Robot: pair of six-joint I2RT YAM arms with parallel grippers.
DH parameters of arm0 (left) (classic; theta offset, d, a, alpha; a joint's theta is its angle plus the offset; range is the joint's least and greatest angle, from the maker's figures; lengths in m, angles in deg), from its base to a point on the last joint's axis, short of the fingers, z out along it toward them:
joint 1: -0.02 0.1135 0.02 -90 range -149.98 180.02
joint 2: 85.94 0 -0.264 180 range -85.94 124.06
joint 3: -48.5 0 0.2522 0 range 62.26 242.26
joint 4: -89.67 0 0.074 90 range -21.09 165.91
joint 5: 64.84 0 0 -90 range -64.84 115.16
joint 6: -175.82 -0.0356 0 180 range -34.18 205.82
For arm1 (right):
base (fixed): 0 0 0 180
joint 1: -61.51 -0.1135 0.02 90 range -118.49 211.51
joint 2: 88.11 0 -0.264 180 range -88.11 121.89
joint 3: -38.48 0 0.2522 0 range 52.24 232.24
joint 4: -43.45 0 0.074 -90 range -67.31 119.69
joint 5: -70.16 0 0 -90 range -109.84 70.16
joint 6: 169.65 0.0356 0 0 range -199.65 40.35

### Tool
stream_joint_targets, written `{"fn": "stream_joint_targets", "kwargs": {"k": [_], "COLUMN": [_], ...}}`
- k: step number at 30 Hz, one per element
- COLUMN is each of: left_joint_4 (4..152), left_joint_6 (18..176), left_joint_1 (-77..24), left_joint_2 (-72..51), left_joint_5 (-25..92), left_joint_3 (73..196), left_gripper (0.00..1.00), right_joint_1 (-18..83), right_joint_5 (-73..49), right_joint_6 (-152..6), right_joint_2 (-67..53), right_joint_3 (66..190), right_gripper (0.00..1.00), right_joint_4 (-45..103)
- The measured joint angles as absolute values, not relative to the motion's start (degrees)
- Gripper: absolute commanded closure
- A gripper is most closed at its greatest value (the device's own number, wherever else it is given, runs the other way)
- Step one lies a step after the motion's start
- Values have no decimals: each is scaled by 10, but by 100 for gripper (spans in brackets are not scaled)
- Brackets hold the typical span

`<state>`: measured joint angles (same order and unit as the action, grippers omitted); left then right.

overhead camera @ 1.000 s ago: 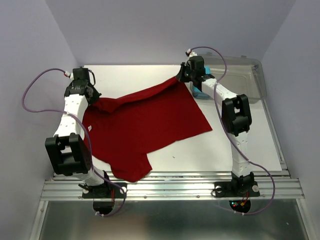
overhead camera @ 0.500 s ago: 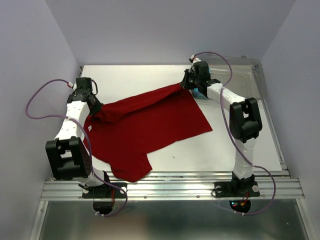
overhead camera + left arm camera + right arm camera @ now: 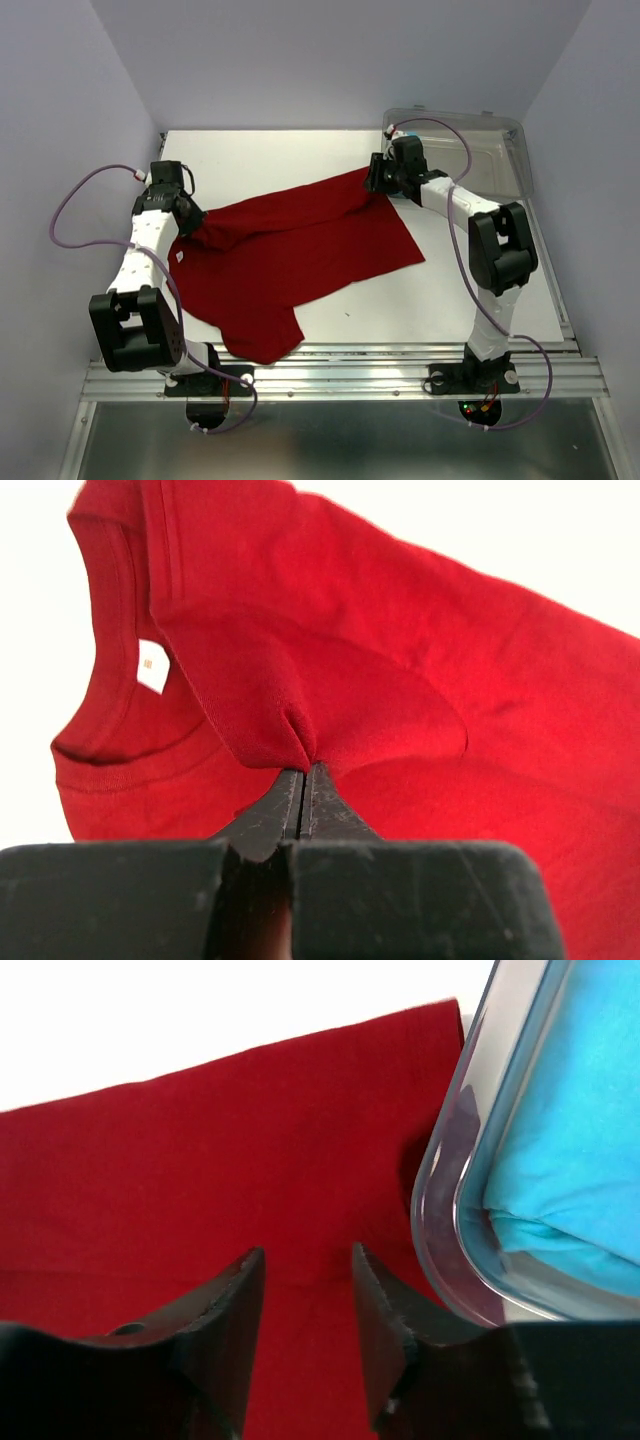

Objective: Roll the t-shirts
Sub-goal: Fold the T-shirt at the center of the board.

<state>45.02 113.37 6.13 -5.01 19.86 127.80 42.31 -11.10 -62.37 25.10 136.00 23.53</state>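
Note:
The dark red t-shirt point(image 3: 300, 250) lies spread on the white table, collar toward the left. My left gripper point(image 3: 190, 213) is shut on a pinched fold of its cloth near the collar point(image 3: 130, 750); in the left wrist view the tips point(image 3: 305, 770) meet on that fold and lift it into a small peak. My right gripper point(image 3: 379, 181) hovers over the shirt's far right corner point(image 3: 430, 1030), open, with only flat red cloth point(image 3: 200, 1160) showing between the fingers. The cyan-blue t-shirt point(image 3: 570, 1150) sits inside the clear bin, just right of the right gripper.
The clear plastic bin point(image 3: 505, 165) stands at the table's back right; its rounded rim point(image 3: 447, 1185) is close beside my right finger. A white neck label point(image 3: 152, 666) shows inside the collar. Bare white table point(image 3: 480, 290) lies right of the shirt.
My right gripper has opened and let go of the shirt's far corner, which now lies flat. The right arm shifted right toward the bin. My left gripper still holds its fold.

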Motion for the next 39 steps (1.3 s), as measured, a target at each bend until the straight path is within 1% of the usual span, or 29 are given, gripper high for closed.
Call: {"fn": "stream_joint_targets", "kwargs": {"k": [1,2,3,4,6,9,14,19,21,24,27,32,37,39], "left_joint_4": [447,444,441,436,430,413,388,406,424,448,472,485,491,484], "left_joint_6": [1134,1135,1135,1137,1136,1132,1123,1116,1114,1115,1117,1120,1118,1116], "left_joint_1": [61,61,61,61,61,61,61,61,61,61,61,61,62,62], "left_joint_2": [-55,-59,-61,-63,-68,-80,-96,-83,-56,-3,62,156,230,254], "left_joint_5": [202,206,209,218,231,251,246,236,238,241,240,231,224,223], "left_joint_3": [1273,1269,1265,1261,1256,1255,1287,1318,1318,1318,1318,1326,1370,1393], "left_gripper": [76,76,61,54,48,47,48,54,57,59,59,59,59,59], "right_joint_1": [423,423,423,423,423,423,419,400,385,363,347,339,341,342], "right_joint_5": [-112,-113,-114,-115,-115,-115,-106,-103,-103,-102,-102,-119,-155,-164], "right_joint_6": [-624,-624,-623,-623,-623,-623,-623,-624,-626,-628,-630,-633,-634,-637], "right_joint_2": [247,243,239,236,230,222,210,215,229,275,337,427,499,509], "right_joint_3": [1355,1353,1349,1345,1338,1333,1334,1361,1392,1463,1532,1602,1656,1682], "right_gripper": [50,50,49,48,48,48,48,48,49,49,50,50,48,48], "right_joint_4": [235,235,237,236,236,233,233,222,213,197,181,140,111,107]}}
